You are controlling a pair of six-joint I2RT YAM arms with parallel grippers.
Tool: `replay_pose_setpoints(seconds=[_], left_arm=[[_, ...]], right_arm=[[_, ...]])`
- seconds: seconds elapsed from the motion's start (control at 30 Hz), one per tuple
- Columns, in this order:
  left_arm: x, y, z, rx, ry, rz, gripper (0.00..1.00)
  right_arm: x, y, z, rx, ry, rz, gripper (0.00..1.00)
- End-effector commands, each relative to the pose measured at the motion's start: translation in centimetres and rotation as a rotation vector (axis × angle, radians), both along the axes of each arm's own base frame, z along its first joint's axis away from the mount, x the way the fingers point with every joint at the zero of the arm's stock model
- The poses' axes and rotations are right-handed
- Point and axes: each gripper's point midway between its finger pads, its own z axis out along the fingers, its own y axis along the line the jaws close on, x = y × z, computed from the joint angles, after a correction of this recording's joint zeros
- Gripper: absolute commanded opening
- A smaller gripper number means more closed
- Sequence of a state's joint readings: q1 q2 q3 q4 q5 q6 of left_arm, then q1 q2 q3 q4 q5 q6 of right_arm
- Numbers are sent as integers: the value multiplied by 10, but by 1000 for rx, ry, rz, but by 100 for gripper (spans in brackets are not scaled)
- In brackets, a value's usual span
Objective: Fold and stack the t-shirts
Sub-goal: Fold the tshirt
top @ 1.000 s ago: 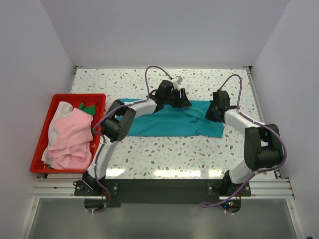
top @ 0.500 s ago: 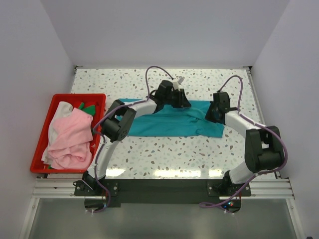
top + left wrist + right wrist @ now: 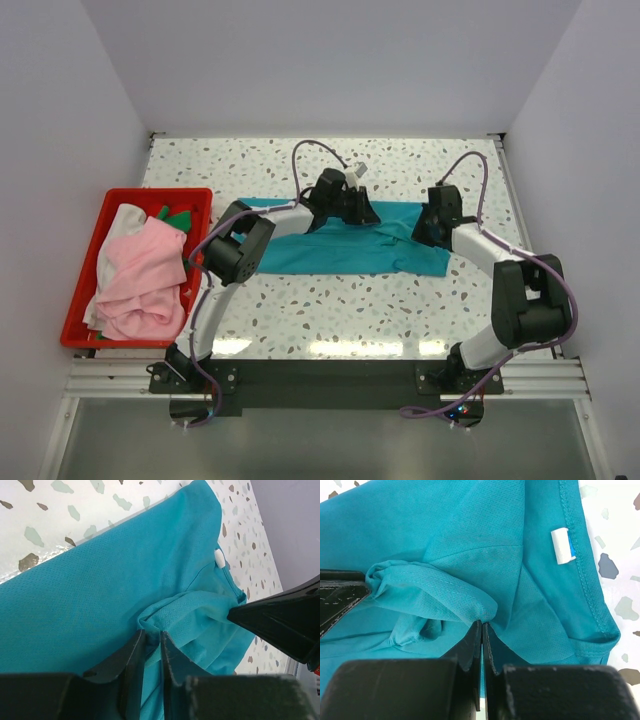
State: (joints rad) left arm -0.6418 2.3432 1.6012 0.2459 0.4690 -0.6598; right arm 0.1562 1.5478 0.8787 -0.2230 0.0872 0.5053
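Note:
A teal t-shirt [image 3: 330, 252] lies spread across the middle of the table, bunched at its right part. My left gripper [image 3: 370, 213] is shut on a raised fold of the teal t-shirt [image 3: 125, 580] near its far edge, with cloth between the fingertips [image 3: 139, 639]. My right gripper [image 3: 421, 233] is shut on another fold of the same shirt [image 3: 470, 545] near its right end. The shirt's white label [image 3: 562, 546] lies beside the hem. A light pink t-shirt [image 3: 140, 275] lies in the bin with white [image 3: 122, 222] and dark green [image 3: 180, 217] pieces.
The red plastic bin [image 3: 85, 260] stands at the table's left edge. White walls close in the back and both sides. The right gripper's black body [image 3: 285, 622] shows close by in the left wrist view, and the left gripper's body [image 3: 340, 597] shows in the right wrist view.
My left gripper has shifted a little toward the near side, drawing its fold of teal cloth along. The right gripper has hardly moved.

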Motion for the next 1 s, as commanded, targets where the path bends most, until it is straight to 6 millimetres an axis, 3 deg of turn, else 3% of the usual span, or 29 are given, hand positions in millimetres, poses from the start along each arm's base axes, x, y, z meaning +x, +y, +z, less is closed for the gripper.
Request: replay_pose_setpoints(seconds=[0.0,0.1,0.23,0.43,0.57,0.73,0.83,0.9,0.97], left_arm=[[4,-4,35,-42,-96,-22,25],[9,-1,37,-25,-110,12,45],[20,-4,43,-24,-130,25,56],[24,-11,37,-17,-125,-1,55],[21,-12,32,-15,-120,-14,46],[18,-9,26,-2,-113,-17,42],[18,-6,23,15,-119,-2,45],[20,-5,25,20,-131,4,55],[20,-5,24,24,-130,6,55]], right_arm=[[10,0,19,9,-83,-15,0],[8,0,18,6,-78,-15,0],[7,-1,16,0,-76,-13,0],[7,-2,13,-4,-72,-16,0],[7,-2,13,-2,-73,-16,0],[8,-1,13,0,-74,-15,0],[8,-1,12,3,-74,-17,0],[7,-2,11,-2,-72,-16,0],[7,-2,12,-1,-73,-18,0]])
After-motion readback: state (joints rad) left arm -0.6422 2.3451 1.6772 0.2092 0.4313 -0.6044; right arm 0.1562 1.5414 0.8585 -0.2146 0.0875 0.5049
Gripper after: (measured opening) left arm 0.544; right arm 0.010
